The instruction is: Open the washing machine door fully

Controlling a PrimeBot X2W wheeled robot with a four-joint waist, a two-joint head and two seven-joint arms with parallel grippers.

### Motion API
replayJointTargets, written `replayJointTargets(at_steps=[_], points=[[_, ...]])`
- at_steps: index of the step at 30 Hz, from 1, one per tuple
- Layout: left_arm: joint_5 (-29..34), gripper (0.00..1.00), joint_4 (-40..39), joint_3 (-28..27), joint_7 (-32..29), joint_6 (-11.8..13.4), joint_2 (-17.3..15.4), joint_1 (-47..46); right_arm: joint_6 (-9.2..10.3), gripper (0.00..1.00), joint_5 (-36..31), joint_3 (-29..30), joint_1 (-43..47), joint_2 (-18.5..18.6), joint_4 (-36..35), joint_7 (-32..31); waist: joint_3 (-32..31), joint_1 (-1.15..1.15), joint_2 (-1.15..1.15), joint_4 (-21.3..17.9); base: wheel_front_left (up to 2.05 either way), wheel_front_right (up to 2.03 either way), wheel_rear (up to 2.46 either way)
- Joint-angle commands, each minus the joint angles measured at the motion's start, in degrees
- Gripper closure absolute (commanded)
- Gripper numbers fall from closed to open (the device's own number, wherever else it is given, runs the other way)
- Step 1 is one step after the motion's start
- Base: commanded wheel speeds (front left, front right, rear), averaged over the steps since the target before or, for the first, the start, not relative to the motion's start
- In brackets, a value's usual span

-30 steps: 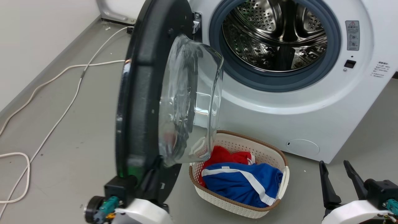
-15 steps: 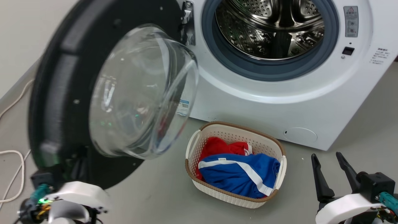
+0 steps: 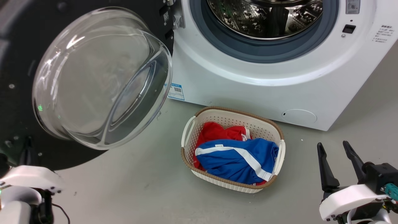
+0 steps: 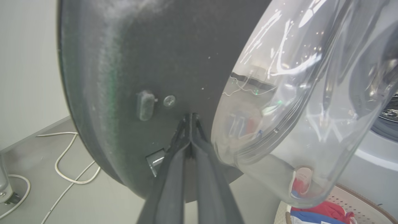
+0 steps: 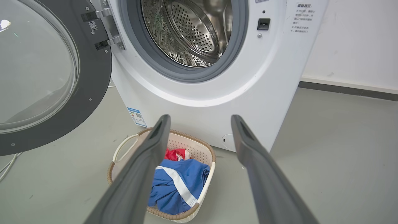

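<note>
Pinched closed, left claw (image 4: 190,115) meets the washing machine door (image 4: 149,62), rim cut off; right claw (image 5: 199,119) gapes.

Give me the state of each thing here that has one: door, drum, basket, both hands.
washing machine door: swung wide open.
drum: uncovered, steel interior exposed.
laundry basket: upright on the floor, holding red and blue clothes.
left hand: shut, tips at the door's black inner face.
right hand: open, holding nothing.
</note>
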State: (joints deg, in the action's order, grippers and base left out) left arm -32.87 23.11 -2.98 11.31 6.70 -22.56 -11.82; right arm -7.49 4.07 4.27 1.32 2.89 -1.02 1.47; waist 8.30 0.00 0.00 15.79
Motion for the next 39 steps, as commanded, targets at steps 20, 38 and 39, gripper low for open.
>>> replayJointTargets(at_steps=[20, 38, 39], points=[[-0.1, 1.00, 16.3, -2.9, 3.6, -4.9, -5.3, -12.0, -0.01, 0.00, -1.5, -0.8, -2.9, 0.0, -0.4, -0.2, 2.6, 0.00, 0.00, 0.2, 0.00, 0.00, 0.00], [8.6, 1.00, -13.1, 1.7, 0.5, 2.1, 2.2, 10.7, -0.01, 0.00, 2.3, -1.8, 0.9, 0.0, 3.9, 2.6, -6.6, 0.00, 0.00, 2.2, 0.00, 0.00, 0.00], [8.8, 1.00, -14.9, 2.1, 0.0, 2.5, 2.6, 11.8, -0.01, 0.00, 2.4, -1.9, 1.0, 0.0, 4.0, 2.7, -6.8, 0.00, 0.00, 2.1, 0.00, 0.00, 0.00]])
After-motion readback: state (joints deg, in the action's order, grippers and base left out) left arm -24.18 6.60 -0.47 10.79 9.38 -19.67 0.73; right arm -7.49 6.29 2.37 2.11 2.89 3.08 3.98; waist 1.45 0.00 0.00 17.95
